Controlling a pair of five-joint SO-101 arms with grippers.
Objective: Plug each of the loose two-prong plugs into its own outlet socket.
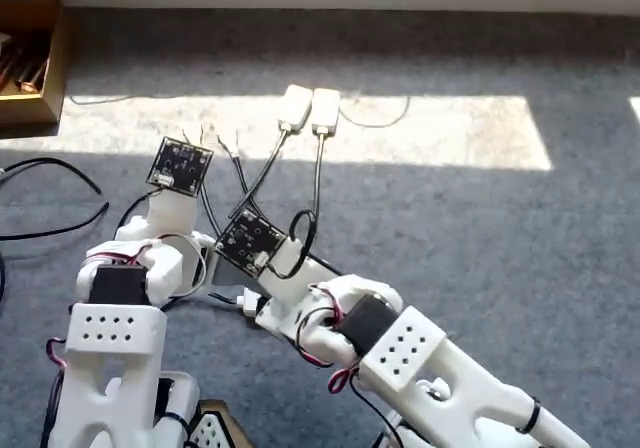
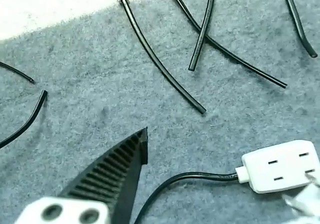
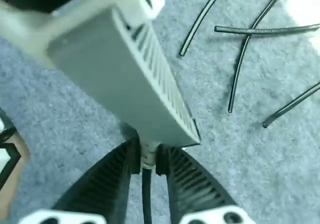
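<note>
Two white two-prong plugs (image 1: 295, 106) (image 1: 325, 110) lie side by side in the sunlit strip of carpet, and their short black cables (image 2: 160, 64) trail toward the arms and end loose. My right gripper (image 3: 147, 156) is shut on the cord end of a white two-prong plug (image 3: 125, 79), which it holds raised above the carpet, with the cord running down between its fingers. A white outlet socket (image 2: 280, 165) lies face up on the carpet with its black cord (image 2: 185, 179) curling away. One black finger (image 2: 122, 166) of my left gripper hovers beside that cord, open and holding nothing.
The floor is grey carpet (image 1: 480, 258). A wooden box (image 1: 30, 63) stands at the far left. Loose black cables (image 1: 50, 183) lie left of the arms. Both arms crowd the near middle, and there is free carpet to the right.
</note>
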